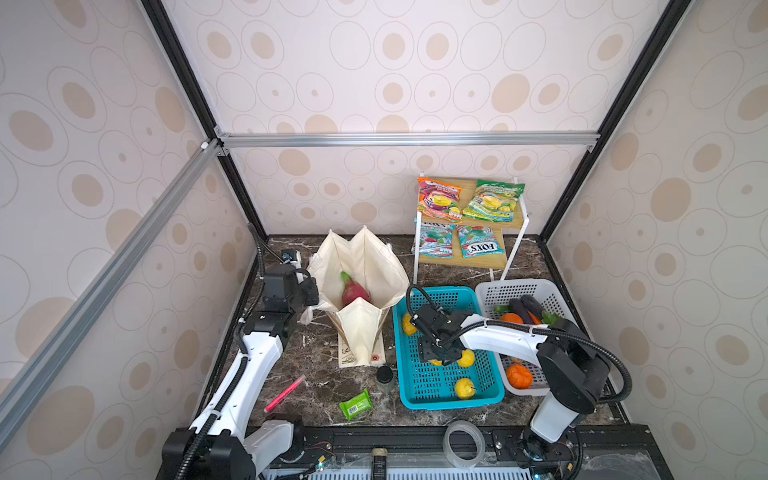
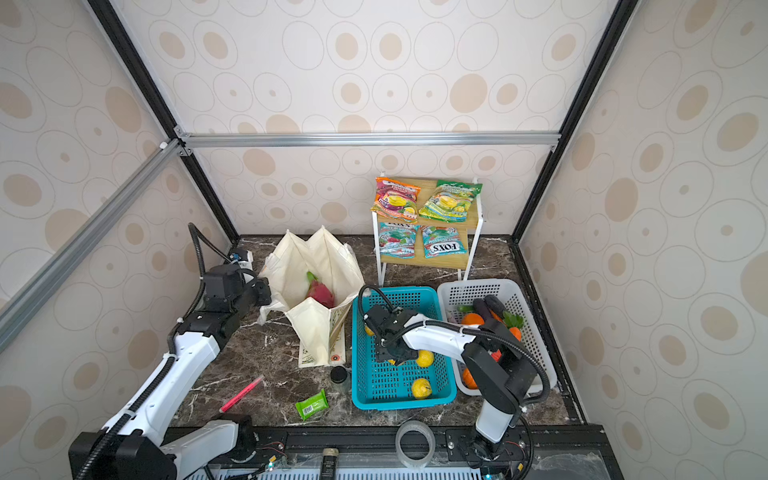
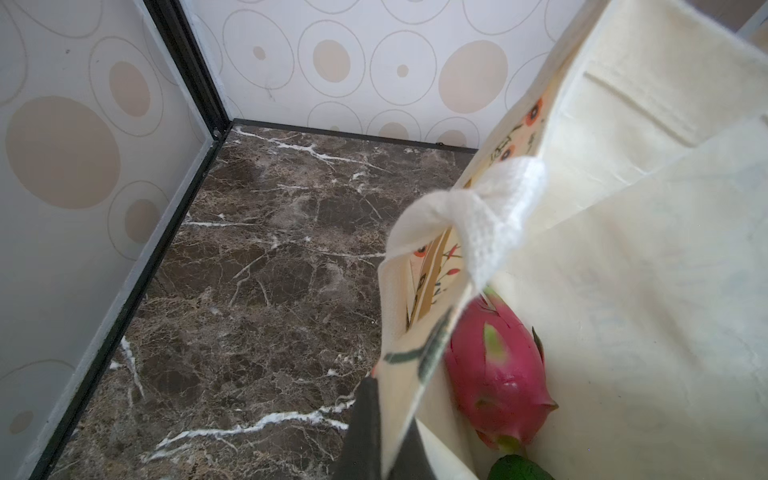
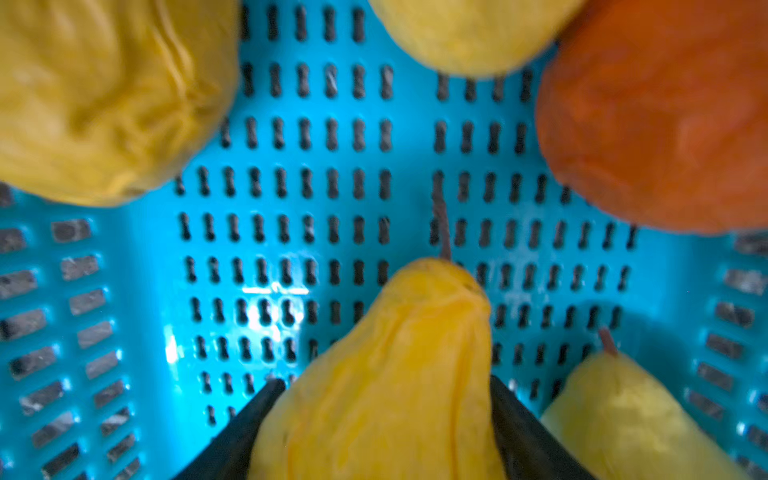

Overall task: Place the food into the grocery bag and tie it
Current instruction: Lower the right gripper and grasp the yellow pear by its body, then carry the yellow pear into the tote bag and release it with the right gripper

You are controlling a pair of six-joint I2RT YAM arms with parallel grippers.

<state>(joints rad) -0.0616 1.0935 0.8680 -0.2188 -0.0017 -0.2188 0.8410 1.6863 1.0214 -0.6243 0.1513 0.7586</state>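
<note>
The cream grocery bag (image 1: 365, 257) (image 2: 320, 257) stands open at the back left. Inside it lie a pink dragon fruit (image 1: 354, 291) (image 3: 494, 365) and something dark green (image 3: 515, 469). My left gripper (image 1: 309, 291) (image 3: 386, 415) is shut on the bag's left rim, close to a white handle (image 3: 494, 208). My right gripper (image 1: 440, 357) (image 4: 384, 399) reaches down into the blue basket (image 1: 415, 399). Its fingers are closing on both sides of a yellow pear (image 4: 390, 374). More yellow fruit (image 1: 464, 387) and an orange one (image 4: 665, 124) lie around it. Snack packets (image 1: 440, 199) sit on a wooden shelf.
A white basket (image 1: 490, 291) of toy vegetables stands right of the blue one. In front of the bag are a small dark-lidded jar (image 1: 385, 378), a green wrapper (image 1: 355, 404) and a pink pen (image 1: 284, 392). A tape roll (image 1: 463, 442) rests on the front rail.
</note>
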